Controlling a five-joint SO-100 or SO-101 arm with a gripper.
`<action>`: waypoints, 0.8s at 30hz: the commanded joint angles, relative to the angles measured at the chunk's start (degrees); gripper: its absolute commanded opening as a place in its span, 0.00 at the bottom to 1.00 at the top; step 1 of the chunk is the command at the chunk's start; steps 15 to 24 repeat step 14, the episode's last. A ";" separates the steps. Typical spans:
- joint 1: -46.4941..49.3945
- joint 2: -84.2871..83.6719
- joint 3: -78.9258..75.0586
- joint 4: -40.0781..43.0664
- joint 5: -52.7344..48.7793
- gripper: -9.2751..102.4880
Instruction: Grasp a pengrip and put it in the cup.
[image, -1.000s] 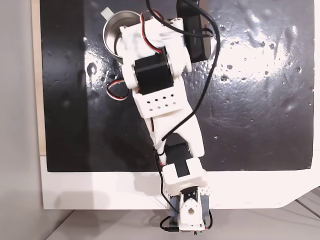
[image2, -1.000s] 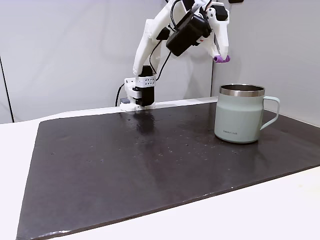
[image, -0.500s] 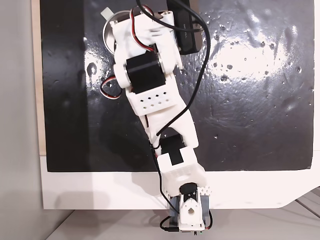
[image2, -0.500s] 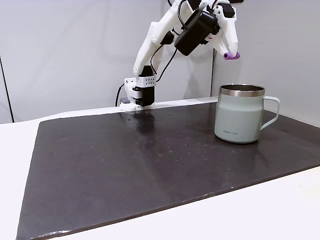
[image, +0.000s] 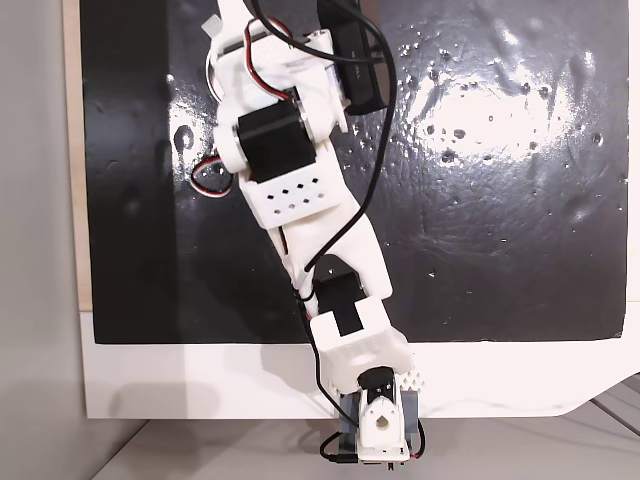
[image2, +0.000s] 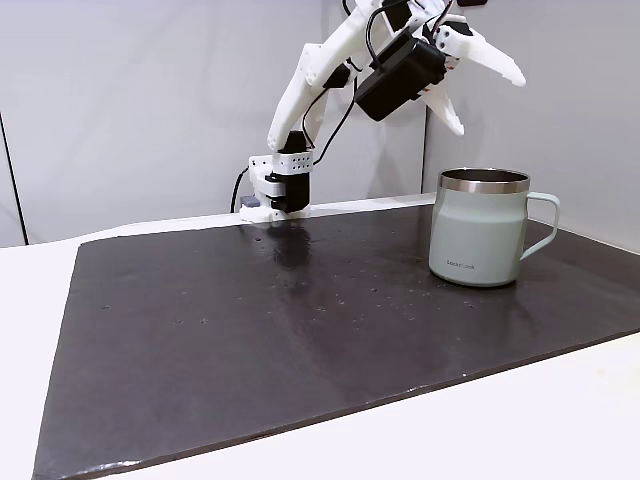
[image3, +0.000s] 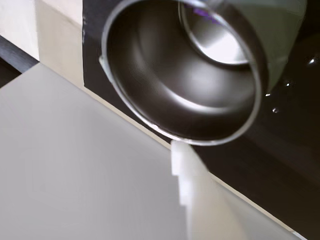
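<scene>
The steel cup (image2: 480, 230) stands on the black mat at the right of a fixed view, handle to the right. My gripper (image2: 489, 102) hangs open above its mouth, nothing between the spread fingers. From above, the arm covers most of the cup (image: 213, 25); its handle tab sticks out at the top left. The wrist view looks straight down into the cup (image3: 180, 75), with one white finger (image3: 192, 200) below the rim. A blurred purple streak, the pengrip (image3: 202, 11), shows deep inside the cup near its shiny bottom.
The black mat (image2: 250, 350) lies on a white table, with the arm's base (image2: 280, 185) at its far edge. A grey wall stands behind. The mat's left and front parts are bare.
The gripper carried the purple pengrip right, over the cup, then opened. The pengrip has left the fingertips and now shows inside the cup.
</scene>
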 joint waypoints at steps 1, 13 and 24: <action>-1.14 7.47 1.05 0.35 -0.70 0.43; 0.79 13.18 6.06 0.35 -1.32 0.42; 1.05 13.18 6.24 0.35 -1.41 0.42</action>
